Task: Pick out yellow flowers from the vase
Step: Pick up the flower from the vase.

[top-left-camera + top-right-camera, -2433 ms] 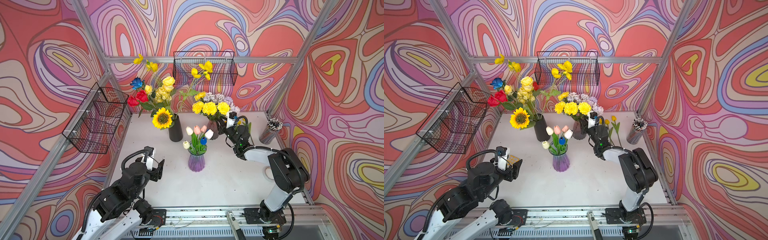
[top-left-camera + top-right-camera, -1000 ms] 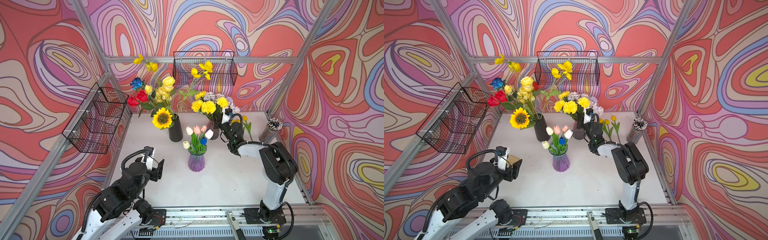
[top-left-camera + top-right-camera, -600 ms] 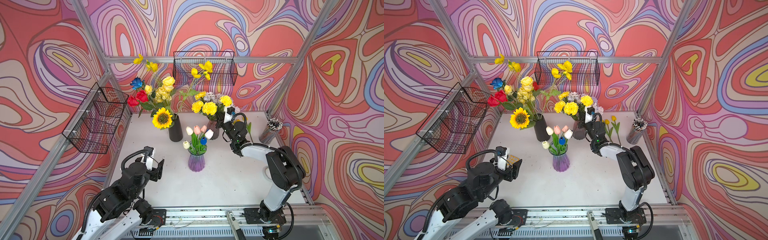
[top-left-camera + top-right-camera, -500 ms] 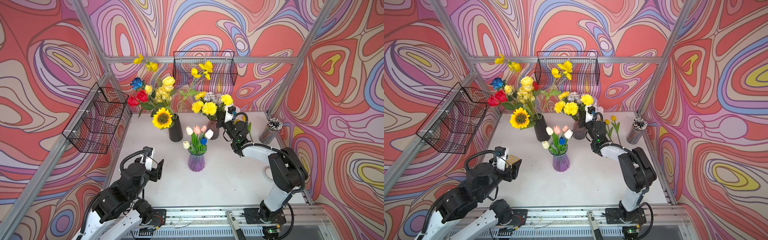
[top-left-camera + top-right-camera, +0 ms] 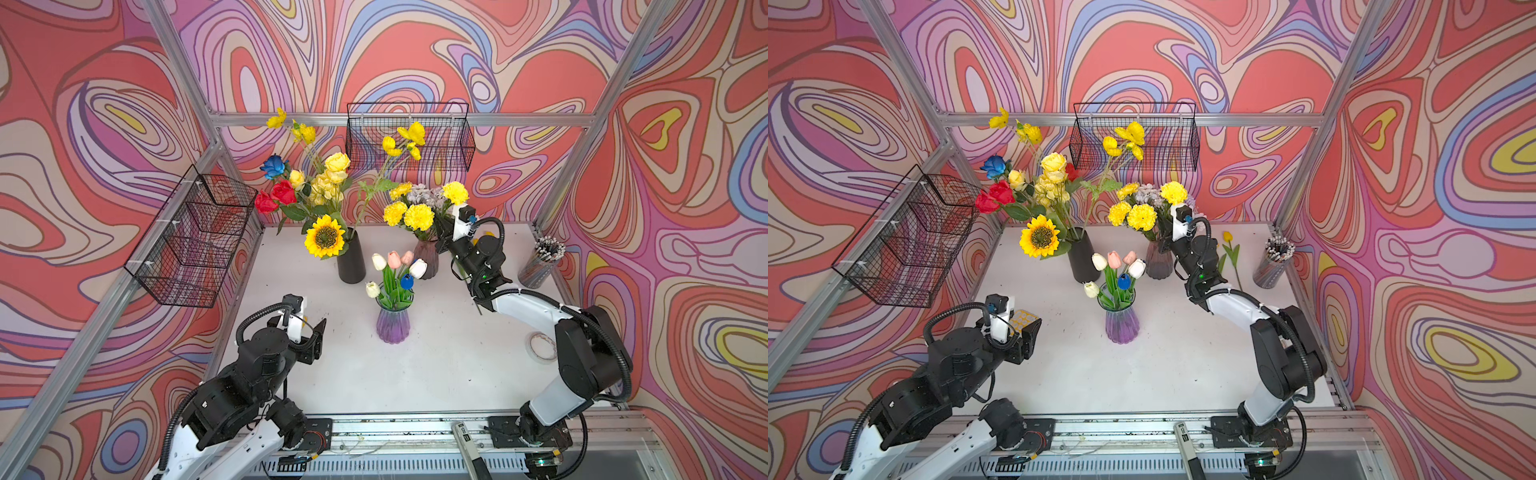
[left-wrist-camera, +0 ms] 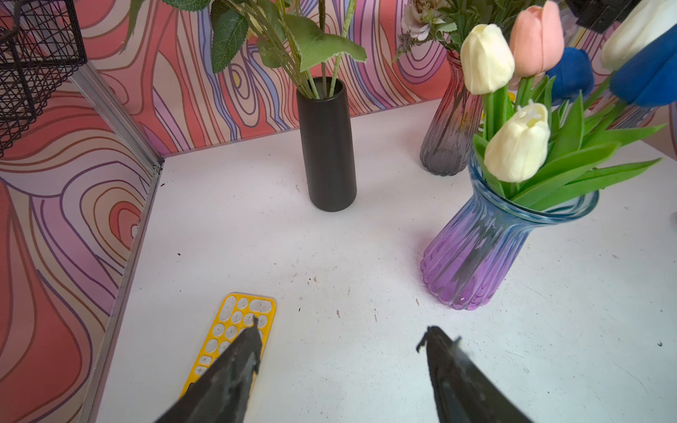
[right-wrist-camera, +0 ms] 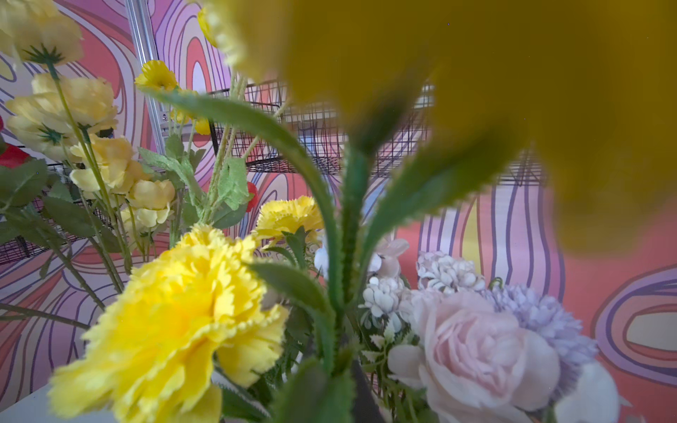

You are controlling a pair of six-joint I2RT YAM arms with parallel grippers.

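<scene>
My right gripper (image 5: pixel 443 233) reaches into the bunch in the smoky glass vase (image 5: pixel 427 258) and is shut on the green stem (image 7: pixel 348 234) of a yellow marigold (image 5: pixel 456 192). That bloom stands higher than the other marigolds (image 5: pixel 417 216). Leaves hide the jaws in the right wrist view. A sunflower (image 5: pixel 325 237), yellow roses (image 5: pixel 332 178) and yellow blossoms (image 5: pixel 409 139) stand in the black vase (image 5: pixel 351 266). A yellow tulip (image 5: pixel 1227 237) lies on the table behind the right arm. My left gripper (image 6: pixel 340 327) hangs open over the table's front left.
A purple vase (image 5: pixel 392 322) with white, pink and blue tulips stands mid-table. Wire baskets hang on the left wall (image 5: pixel 195 237) and back wall (image 5: pixel 409 133). A pencil cup (image 5: pixel 540 259) and tape roll (image 5: pixel 542 347) sit at the right. A yellow keypad (image 6: pixel 238 329) lies under the left gripper.
The right gripper has shut on the marigold stem, and that bloom has risen above the others and shifted slightly right. The left arm has barely moved.
</scene>
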